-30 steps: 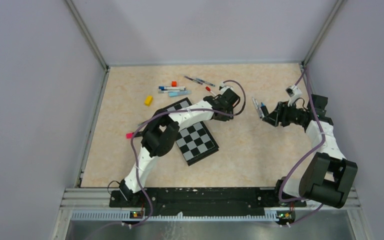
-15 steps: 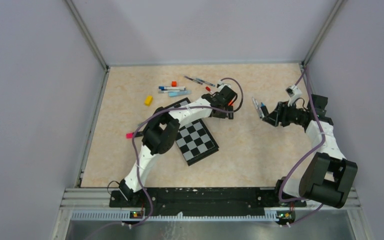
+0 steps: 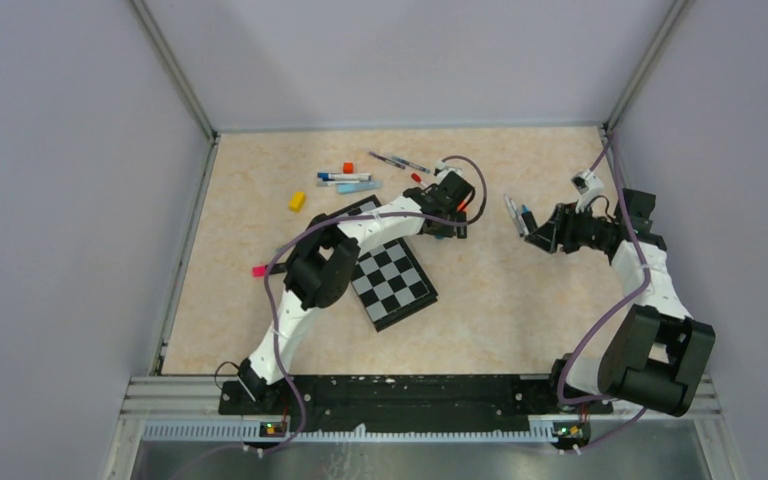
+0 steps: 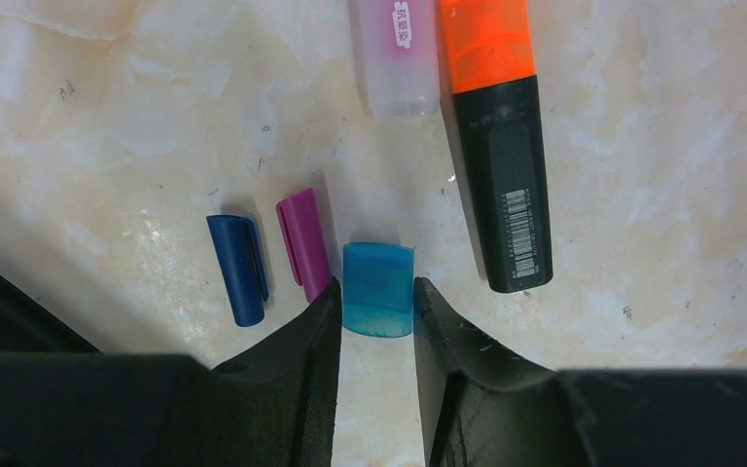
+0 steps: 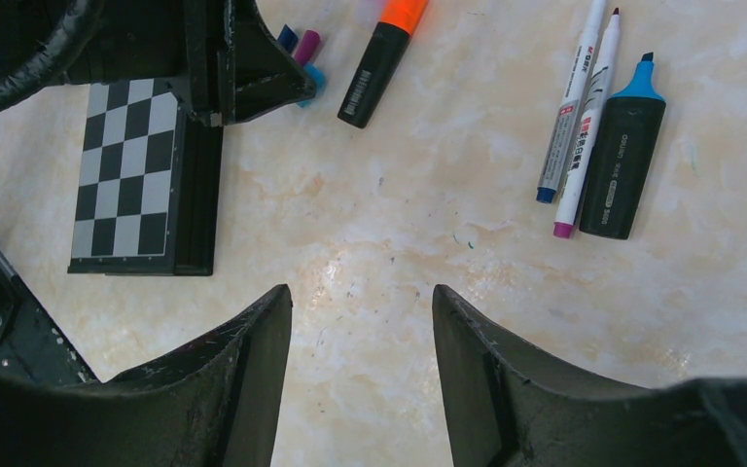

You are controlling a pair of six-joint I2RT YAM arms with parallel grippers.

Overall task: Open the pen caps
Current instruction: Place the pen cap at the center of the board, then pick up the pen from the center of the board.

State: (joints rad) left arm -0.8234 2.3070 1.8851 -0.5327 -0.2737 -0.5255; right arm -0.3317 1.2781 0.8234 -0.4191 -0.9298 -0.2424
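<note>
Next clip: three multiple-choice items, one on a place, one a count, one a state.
1. The teal cap lies: A between the left end effector's fingers; B on the checkerboard; C beside the yellow block.
2. Loose caps in the left wrist view: A one; B three; C five.
3. The right end effector is: A open, empty; B shut on a pen; C shut on a cap.
A, fingers flank it; B, dark blue cap, magenta cap, teal cap; A, bare table shows between its fingers.
</note>
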